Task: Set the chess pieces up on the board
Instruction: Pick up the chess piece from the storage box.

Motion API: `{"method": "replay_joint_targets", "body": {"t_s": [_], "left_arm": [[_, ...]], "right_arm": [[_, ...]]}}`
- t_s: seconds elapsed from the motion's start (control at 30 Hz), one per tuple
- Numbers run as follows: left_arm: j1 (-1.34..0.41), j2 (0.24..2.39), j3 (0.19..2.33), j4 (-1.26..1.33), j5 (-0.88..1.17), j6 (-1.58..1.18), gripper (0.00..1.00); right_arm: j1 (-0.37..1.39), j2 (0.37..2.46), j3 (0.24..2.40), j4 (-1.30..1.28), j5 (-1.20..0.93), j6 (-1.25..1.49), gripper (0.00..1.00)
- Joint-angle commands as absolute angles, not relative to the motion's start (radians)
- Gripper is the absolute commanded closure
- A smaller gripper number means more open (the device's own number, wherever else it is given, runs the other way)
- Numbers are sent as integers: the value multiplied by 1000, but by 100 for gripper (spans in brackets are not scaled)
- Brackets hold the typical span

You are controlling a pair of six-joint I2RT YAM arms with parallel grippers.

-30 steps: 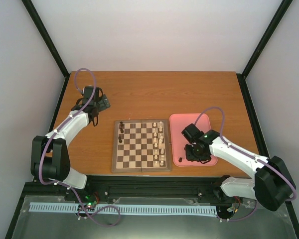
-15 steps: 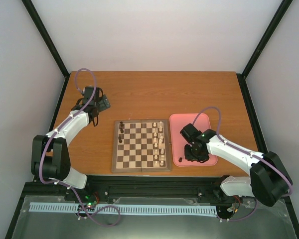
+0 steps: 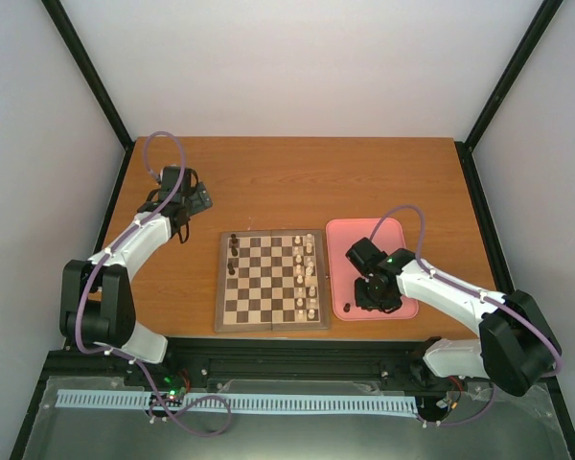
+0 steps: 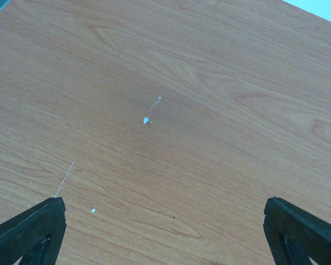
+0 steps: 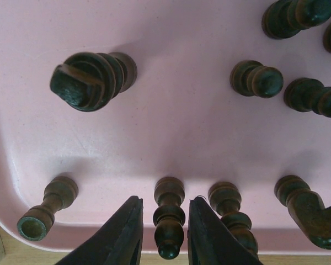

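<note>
White walls and a black frame close in a wooden desk (image 3: 287, 172), with the board (image 3: 271, 321) near its front edge and a pink tray (image 3: 364, 233) just to its right. Few dark pieces (image 3: 233, 251) stand on the board's left side, but the job looks over half done. The right pincer (image 5: 165, 201) is low in the tray, open but narrow around a standing dark piece (image 5: 169, 218), a sliver of pink showing beside one finger. Next it must pinch, lift and carry it to the board. The left pincer (image 4: 165, 221) hangs wide open over bare desk. From above, the arm hides the grasp, and I cannot tell which piece this is.
</note>
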State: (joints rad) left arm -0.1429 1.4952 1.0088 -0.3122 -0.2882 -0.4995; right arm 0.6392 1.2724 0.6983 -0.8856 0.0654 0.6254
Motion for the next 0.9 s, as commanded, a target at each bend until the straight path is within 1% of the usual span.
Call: {"method": "replay_joint_targets", "body": {"t_s": [0.0,0.17,0.37,0.43,0.63,0.87], "left_arm": [[-150,1496,1043,-312,-300,-488,0],[-150,1492,1043,-313,-301,-489,0],[-150,1492,1043,-313,-303,-489,0],[-150,1493,1044,-313,-304,-489,0],[-150,1494,1048,-317,-307,-487,0],[-150,1486,1047,-319,-307,-487,0]], "right_arm": [[643,1279,686,-887,65,635,75],[648,1286,685,-892,69,639,79],[657,1296,686,-897,69,641,90],[659,1293,689,-898,71,643,92],[668,1267,756,-968,100,642,94],[697,1265,908,-1114,136,618,96]]}}
